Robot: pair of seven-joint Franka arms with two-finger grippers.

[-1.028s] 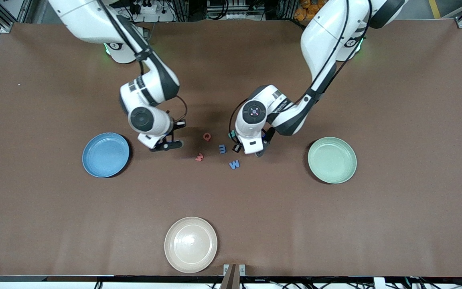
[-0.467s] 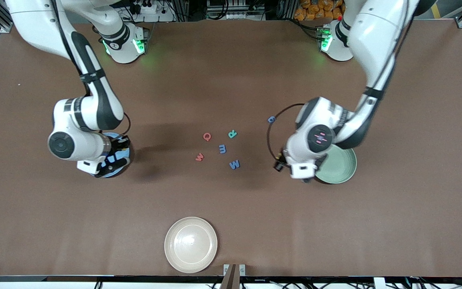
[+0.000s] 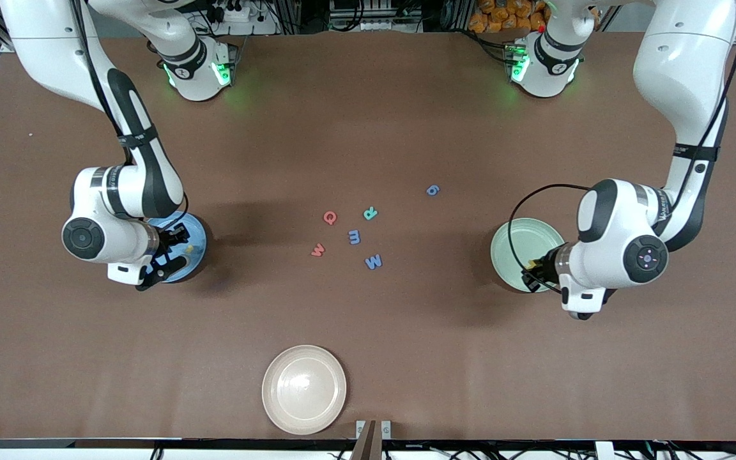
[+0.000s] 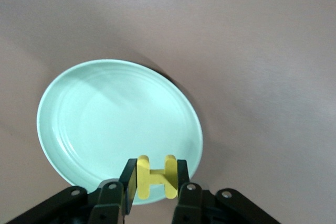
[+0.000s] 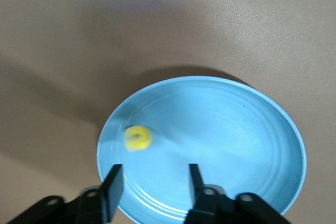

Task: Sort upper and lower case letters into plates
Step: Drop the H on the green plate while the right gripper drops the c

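My left pincer [image 4: 152,182] is clamped on the yellow H [image 4: 156,176], hanging over the rim of the green plate [image 4: 94,114]; my right pincer [image 5: 152,184] is spread wide with nothing in it, over the blue plate [image 5: 236,145]; a small yellow letter [image 5: 138,138] is inside that plate, just under my right fingers [image 5: 112,182]; six more letters [image 3: 355,237] lie on the table [image 3: 368,115] between my two pincers.

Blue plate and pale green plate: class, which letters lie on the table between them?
In the front view, between the blue plate and the pale green plate lie a red Q, teal R, blue m, red w, blue W and one more blue letter.
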